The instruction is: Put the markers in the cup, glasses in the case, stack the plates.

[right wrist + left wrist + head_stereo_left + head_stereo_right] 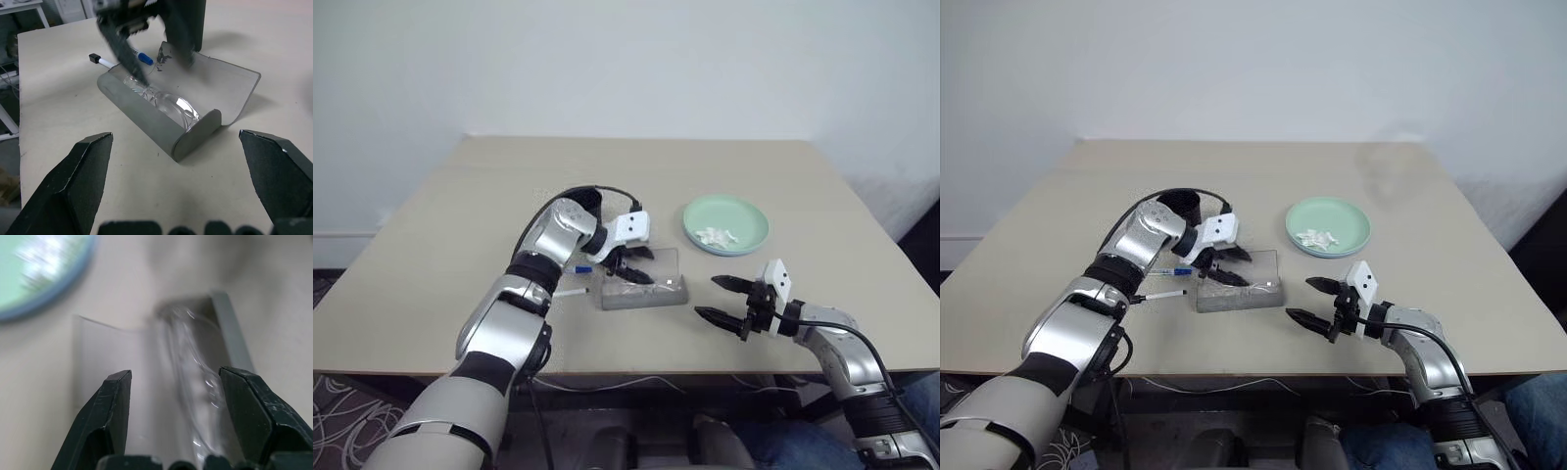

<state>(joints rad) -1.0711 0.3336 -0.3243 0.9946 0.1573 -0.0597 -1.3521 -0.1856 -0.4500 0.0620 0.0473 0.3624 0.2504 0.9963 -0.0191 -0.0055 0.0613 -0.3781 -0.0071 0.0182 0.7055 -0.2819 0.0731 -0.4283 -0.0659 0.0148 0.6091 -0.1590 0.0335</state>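
The grey case (146,115) lies open near the table's front edge, with the clear glasses (164,100) resting inside it. My left gripper (631,273) hovers just over the case's left end, open, its fingers (110,411) apart with the glasses (195,362) beyond them. My right gripper (720,300) stands open to the right of the case, holding nothing. Two markers (1173,271) (1163,294) lie on the table left of the case. The black cup (1185,207) stands behind my left forearm, partly hidden. The mint green plate (744,220) sits at the right with a light blue rim (1317,251) under it.
Small white crumpled scraps (716,235) lie on the green plate. A black cable (607,191) loops over my left wrist. The table (460,225) is bare at the far side and to the left.
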